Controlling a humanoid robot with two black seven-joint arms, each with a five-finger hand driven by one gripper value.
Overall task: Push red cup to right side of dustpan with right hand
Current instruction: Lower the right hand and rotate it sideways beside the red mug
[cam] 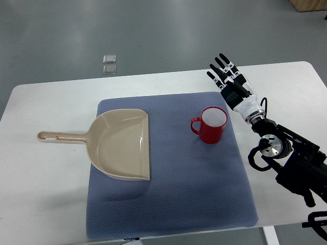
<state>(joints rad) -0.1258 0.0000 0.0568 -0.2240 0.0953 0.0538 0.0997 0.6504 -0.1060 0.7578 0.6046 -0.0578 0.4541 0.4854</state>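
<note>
The red cup (212,125) is seen upright on the blue mat (168,204), mouth up — so no long axis is shown from above — its handle pointing toward the picture's left, at the dustpan (120,145). The dustpan's open edge faces the cup, its handle running out left onto the white table (46,194). The right hand (228,76) is held beyond the cup's right, apart from it, fingers extended and empty — seemingly above the mat's far corner.

Cup (211,125) sits right of dustpan (122,144), both on mat (204,189) on table (46,194).
</note>
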